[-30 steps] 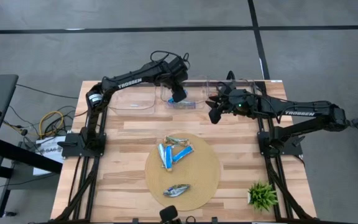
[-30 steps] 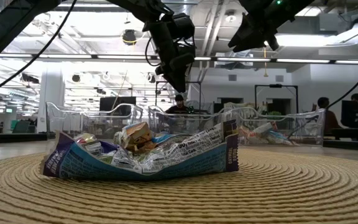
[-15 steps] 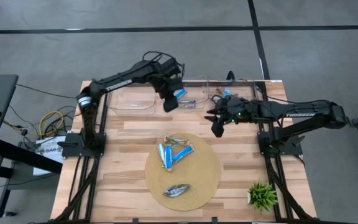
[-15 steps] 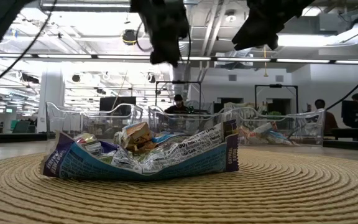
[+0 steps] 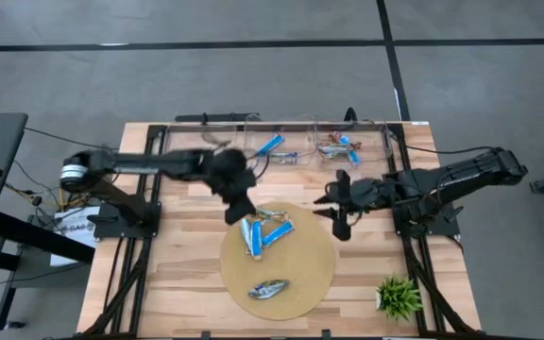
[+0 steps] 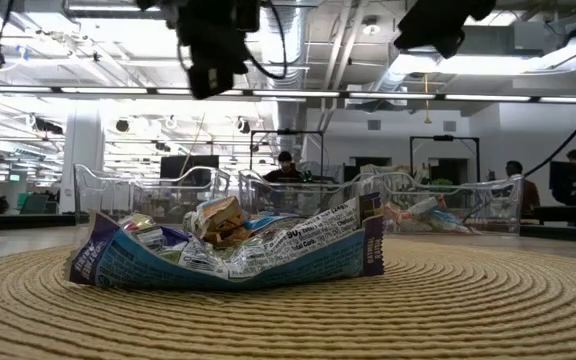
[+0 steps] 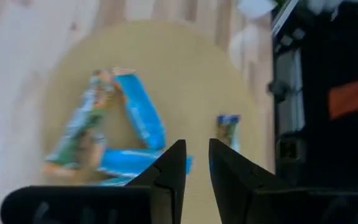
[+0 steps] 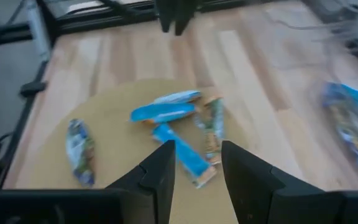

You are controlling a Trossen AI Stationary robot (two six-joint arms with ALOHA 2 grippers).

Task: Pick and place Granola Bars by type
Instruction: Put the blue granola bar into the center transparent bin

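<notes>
Several granola bars lie flat on the round tan disc (image 5: pixel 300 274): two blue ones (image 5: pixel 250 236) (image 5: pixel 278 232), a tan-green one (image 5: pixel 267 214) and a crumpled one (image 5: pixel 267 288) near the disc's near edge, large in the low view (image 6: pixel 228 250). More bars lie in the clear bins at the far edge, a blue one (image 5: pixel 272 144) in the middle bin and several (image 5: pixel 338 146) in the right bin. My left gripper (image 5: pixel 237 212) (image 7: pixel 194 155) hovers nearly closed over the disc's far-left edge. My right gripper (image 5: pixel 339 227) (image 8: pixel 194 155) hovers open off the disc's far-right edge.
Three clear bins (image 6: pixel 148 190) (image 6: pixel 298 190) (image 6: pixel 448 205) stand in a row along the table's far edge. A small green plant (image 5: pixel 398 297) sits at the near right corner. Bare wood shows left and right of the disc. People (image 6: pixel 516 175) stand in the room behind.
Both grippers have swung away from the bins toward the table's near edge and now hang by the disc, the left from the middle bin to the disc's far-left rim, the right from the right bin to its far-right side. A blue bar stays in the middle bin.
</notes>
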